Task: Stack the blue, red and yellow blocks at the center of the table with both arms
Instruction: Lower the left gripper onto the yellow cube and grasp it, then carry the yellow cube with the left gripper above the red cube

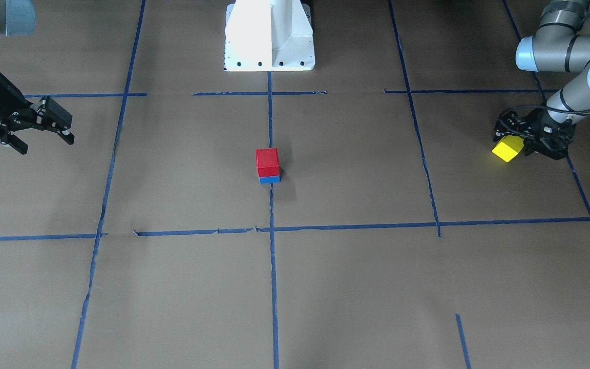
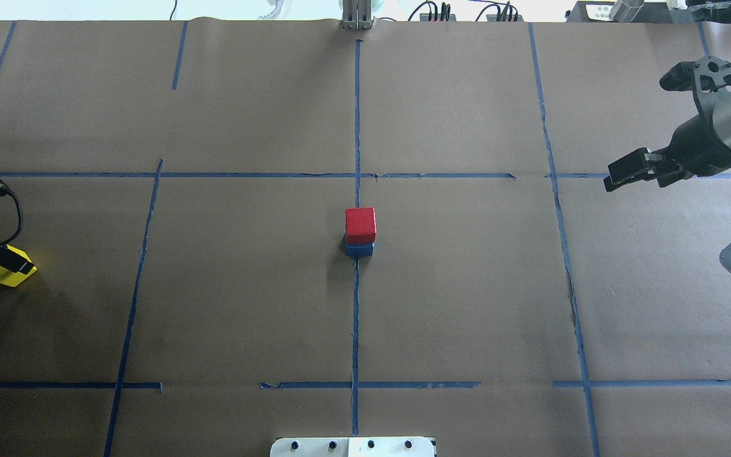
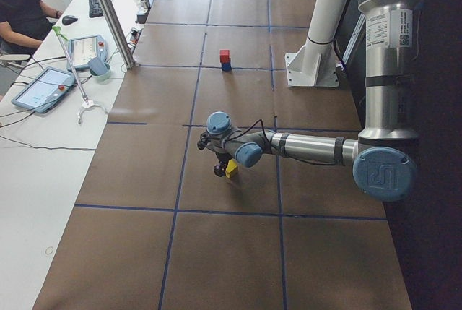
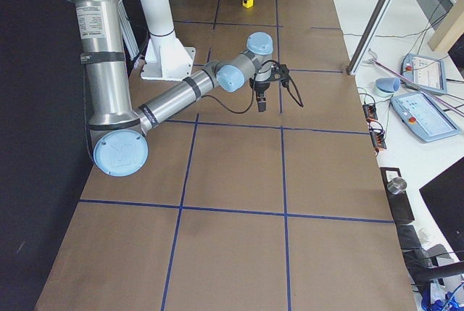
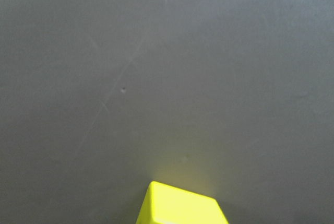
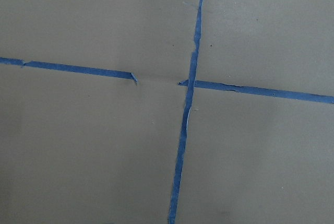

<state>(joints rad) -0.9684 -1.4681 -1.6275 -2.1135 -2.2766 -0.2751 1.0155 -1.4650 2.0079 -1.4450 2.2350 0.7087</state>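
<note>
A red block [image 1: 267, 158] sits on a blue block [image 1: 270, 179] at the table's centre; the stack also shows in the overhead view, red [image 2: 360, 223] over blue [image 2: 359, 249]. My left gripper [image 1: 519, 139] is far out on my left side, still open and closing on a yellow block [image 1: 507, 149] that sits on the paper. The yellow block also shows in the overhead view [image 2: 4, 273] and at the bottom edge of the left wrist view [image 5: 181, 205]. My right gripper [image 1: 47, 143] hangs open and empty above the table on my right side, far from the stack.
Brown paper with blue tape lines [image 1: 271, 230] covers the table. The white robot base [image 1: 269, 36] stands at the robot's edge. An operator's side table with tablets [image 3: 43, 86] and a metal post [image 3: 112, 17] lie beyond the far edge.
</note>
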